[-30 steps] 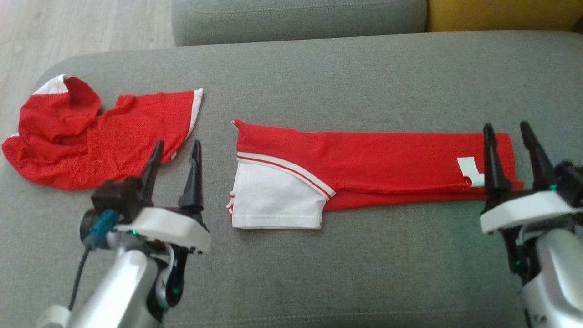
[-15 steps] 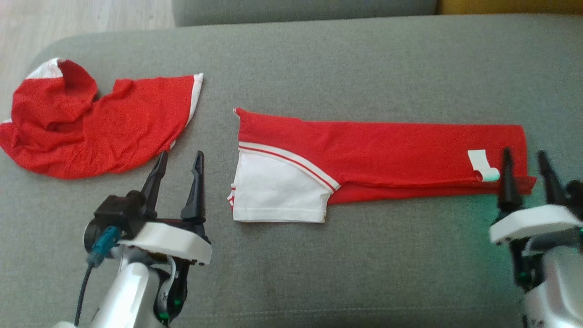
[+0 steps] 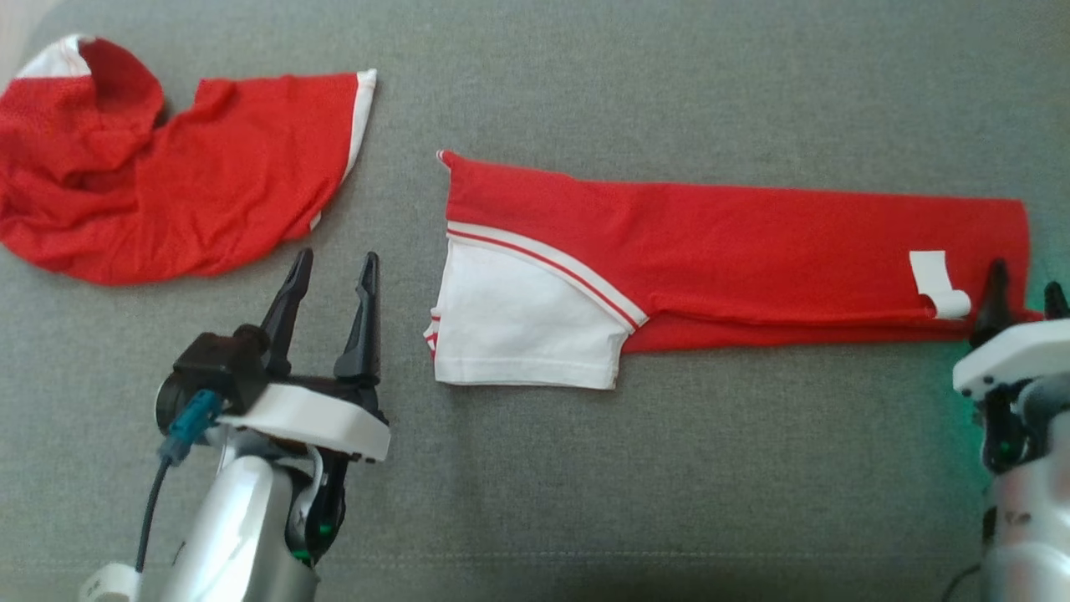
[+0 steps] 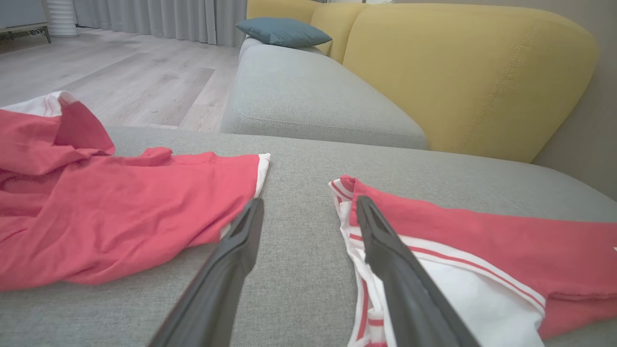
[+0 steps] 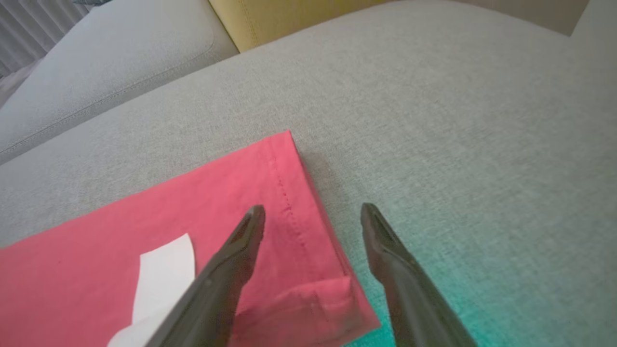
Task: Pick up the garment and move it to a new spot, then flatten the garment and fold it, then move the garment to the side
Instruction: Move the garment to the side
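Note:
A red garment point(image 3: 752, 251) lies folded into a long flat strip across the grey sofa seat point(image 3: 669, 84). Its white sleeve point(image 3: 522, 326) is at the left end and a white label point(image 3: 936, 280) near the right end. My left gripper point(image 3: 335, 257) is open above the seat, between this garment's sleeve end and a second, crumpled red garment point(image 3: 167, 167). In the left wrist view the left gripper point(image 4: 308, 201) has the sleeve edge point(image 4: 371, 289) by its right finger. My right gripper point(image 3: 1026, 278) is open at the garment's near right corner. In the right wrist view the right gripper point(image 5: 313, 208) straddles the hem point(image 5: 299, 202), holding nothing.
The crumpled red garment point(image 4: 120, 207) with white trim lies at the seat's far left. Beyond the seat are another grey cushion point(image 4: 308, 91), a yellow backrest point(image 4: 458, 72), a blue pillow point(image 4: 282, 31) and wooden floor point(image 4: 120, 72). Bare grey seat lies in front of the garment.
The head camera has tilted down, shifting the whole picture. My right gripper has drawn back from over the garment's right end to its near corner. The left gripper has backed slightly off the crumpled garment.

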Available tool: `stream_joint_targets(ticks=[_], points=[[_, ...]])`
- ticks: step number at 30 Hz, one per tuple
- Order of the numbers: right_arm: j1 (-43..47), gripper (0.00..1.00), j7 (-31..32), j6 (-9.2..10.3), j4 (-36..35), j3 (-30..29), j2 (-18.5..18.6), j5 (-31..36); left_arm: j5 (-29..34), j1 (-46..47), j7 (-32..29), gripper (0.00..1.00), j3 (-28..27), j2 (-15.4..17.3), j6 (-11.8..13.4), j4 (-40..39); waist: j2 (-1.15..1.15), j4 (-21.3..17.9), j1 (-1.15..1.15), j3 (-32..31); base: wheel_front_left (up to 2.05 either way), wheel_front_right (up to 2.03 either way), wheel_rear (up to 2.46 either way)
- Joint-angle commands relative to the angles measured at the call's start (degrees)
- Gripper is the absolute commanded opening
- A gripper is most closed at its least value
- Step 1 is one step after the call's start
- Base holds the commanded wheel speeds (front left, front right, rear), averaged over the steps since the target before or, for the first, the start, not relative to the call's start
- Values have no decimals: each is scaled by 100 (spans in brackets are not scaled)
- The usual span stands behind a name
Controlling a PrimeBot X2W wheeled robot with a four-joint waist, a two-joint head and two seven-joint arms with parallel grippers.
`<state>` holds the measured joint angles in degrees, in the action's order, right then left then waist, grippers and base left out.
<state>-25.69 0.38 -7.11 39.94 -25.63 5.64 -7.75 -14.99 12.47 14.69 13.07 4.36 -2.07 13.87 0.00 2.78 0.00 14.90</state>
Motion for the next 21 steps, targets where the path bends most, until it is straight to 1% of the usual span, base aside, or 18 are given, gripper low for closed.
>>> stream_joint_targets(ticks=[1, 8, 16, 17, 18, 21], points=[[-250, 100, 69, -37, -103, 67, -44, 69, 68, 236, 30, 100, -273, 4, -37, -132, 0, -3, 0, 98, 0, 0, 0], [-430, 100, 351, -37, 41, -7, -111, 55, 173, 335, 30, 100, -428, -52, -123, -112, 0, -58, 0, 291, 0, 0, 0], [-540, 100, 594, -37, 46, -18, -190, -77, 248, 496, 30, 100, -694, -88, -208, -81, 0, -145, 0, 477, 0, 0, 0], [-533, 65, 618, -37, 50, -10, -197, -96, 261, 502, 30, 100, -718, -92, -218, -70, 0, -154, 0, 473, 0, 0, 0], [-522, 0, 635, -37, 52, -8, -203, -116, 273, 504, 30, 100, -739, -96, -227, -58, 0, -162, 0, 463, 0, 0, 0], [-457, 0, 620, -37, 38, -93, -182, -100, 309, 483, 30, 100, -783, -107, -252, -12, 0, -187, 0, 375, 0, 0, 0]])
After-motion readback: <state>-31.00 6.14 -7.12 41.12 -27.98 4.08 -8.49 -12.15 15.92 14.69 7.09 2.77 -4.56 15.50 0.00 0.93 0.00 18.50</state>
